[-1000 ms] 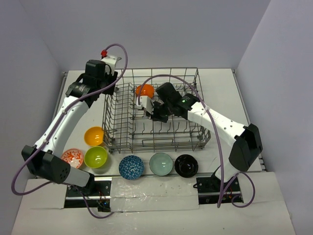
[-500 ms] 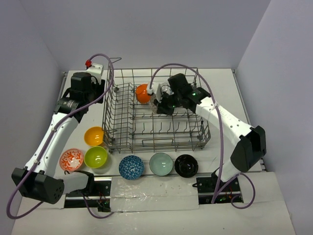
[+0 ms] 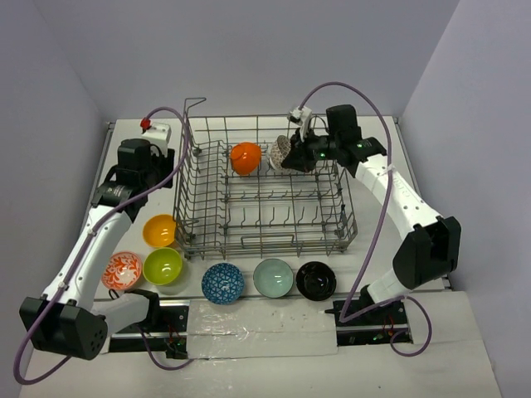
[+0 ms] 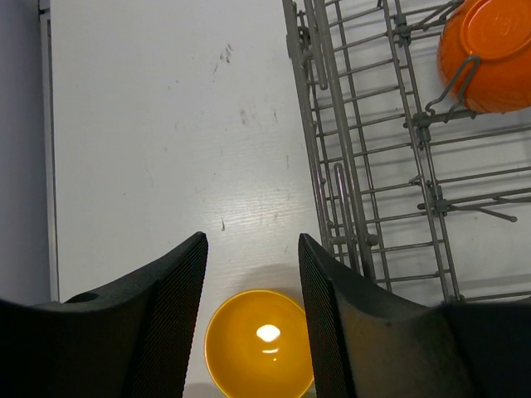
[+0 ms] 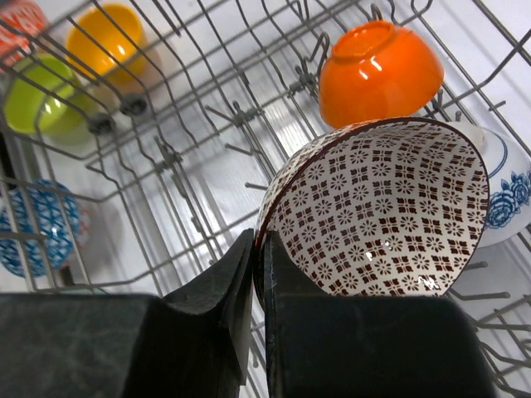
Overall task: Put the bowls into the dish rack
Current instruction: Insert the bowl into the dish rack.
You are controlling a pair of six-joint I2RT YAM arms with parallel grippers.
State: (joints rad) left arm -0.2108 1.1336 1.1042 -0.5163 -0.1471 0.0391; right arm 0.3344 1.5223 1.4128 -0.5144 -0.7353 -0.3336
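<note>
A: What is the right claw [image 5: 255, 259] doing?

B: It is pinching the rim of a brown-patterned bowl [image 5: 382, 207]. Its two fingers are pressing almost together, one on each side of the thin wall. The bowl is hanging tilted on its side over the far part of the dish rack [image 3: 184, 203], with its opening facing the wrist camera. I cannot tell whether it is touching the wires.

A: What is sitting near it?

B: An orange bowl [image 3: 246, 157] is leaning among the tines just beside it, tipped so its base is showing. In the wrist view, a blue-flowered bowl [image 5: 503, 199] is peeking out from behind the held one.

A: And the left claw [image 4: 251, 242]?

B: It is hanging open with its fingers moderately apart, gripping nothing. It is above the tabletop [image 4: 166, 124], just outside the rack's left wall. A yellow bowl [image 4: 260, 342] is sitting upright directly below the gap.

A: Where are the other bowls waiting?

B: They are sitting upright on the tabletop. A red-and-white bowl [image 3: 123, 268] and a lime green bowl [image 3: 163, 265] are sitting just nearer than the yellow one. A blue-patterned bowl [image 3: 222, 282], a pale teal bowl [image 3: 273, 277] and a black bowl [image 3: 316, 279] are lining the rack's near wall.
</note>
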